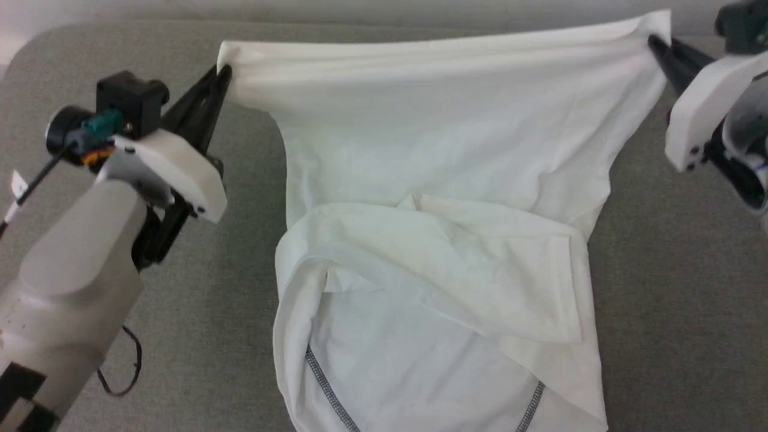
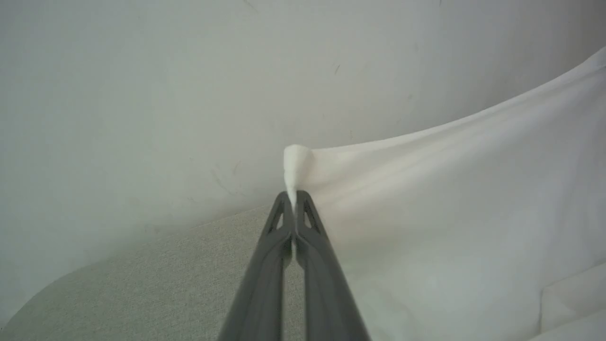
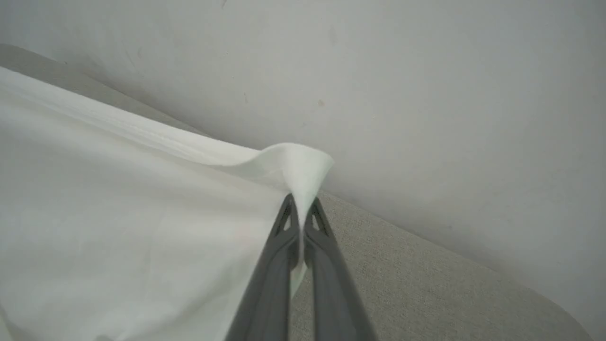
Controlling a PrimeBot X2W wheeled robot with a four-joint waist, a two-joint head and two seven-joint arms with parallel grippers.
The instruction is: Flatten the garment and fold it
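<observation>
Folding step; left tool point(image 1: 222, 75) pinched shut on garment point(image 1: 444, 150) corner, upper left of frame; right tool point(image 1: 655, 43) pinched shut on corner, upper right; edge taut, rest bunched mid-frame on grey surface point(image 1: 228, 270); next likely needs folding the edge over it.

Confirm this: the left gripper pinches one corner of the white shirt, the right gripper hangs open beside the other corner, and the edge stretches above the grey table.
Not quite: the right gripper is shut on the shirt's other corner, as the right wrist view shows. The left gripper does pinch one corner, with the edge stretched above the grey table.
</observation>
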